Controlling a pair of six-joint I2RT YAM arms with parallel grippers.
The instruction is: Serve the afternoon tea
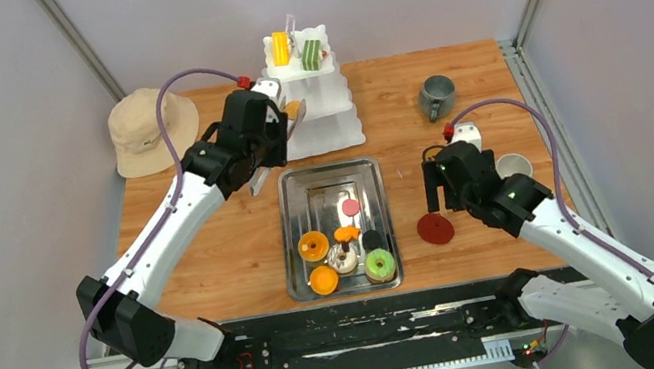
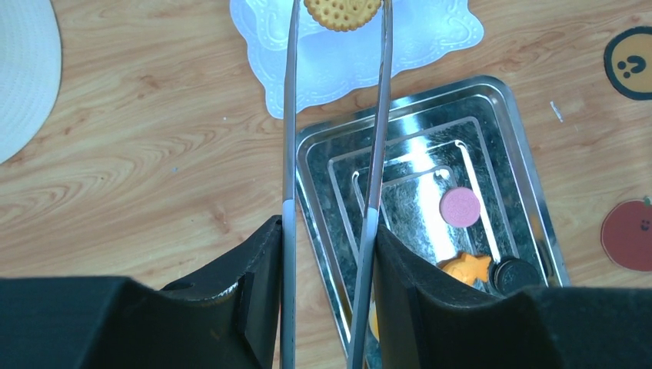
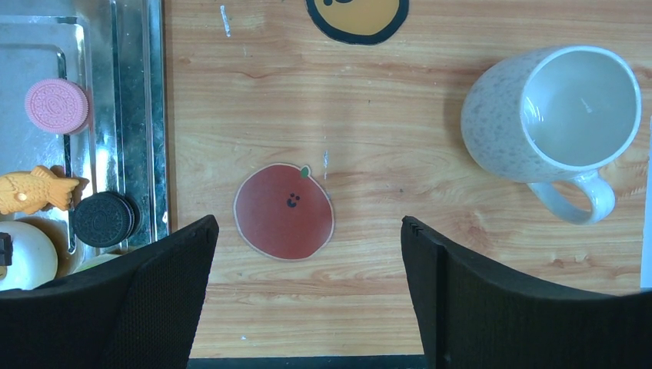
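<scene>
The round yellow biscuit point(image 2: 342, 14), likely light, stiff and slippery, hangs pinched by its rim between steel tongs point(image 2: 291, 115) over the white scalloped plate point(image 2: 430, 38), the left gripper point(image 2: 327, 238) clamped on the tongs, the right gripper point(image 3: 307, 223) spread wide and holding nothing.

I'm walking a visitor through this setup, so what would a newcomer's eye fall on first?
First, the left claw squeezing metal tongs that pinch a round yellow biscuit over a plate of the white tiered stand. Next, the steel tray mid-table, colourful donuts and pastries crowded at its near end. The right claw hangs open above a red apple coaster, a white mug beside it.
</scene>
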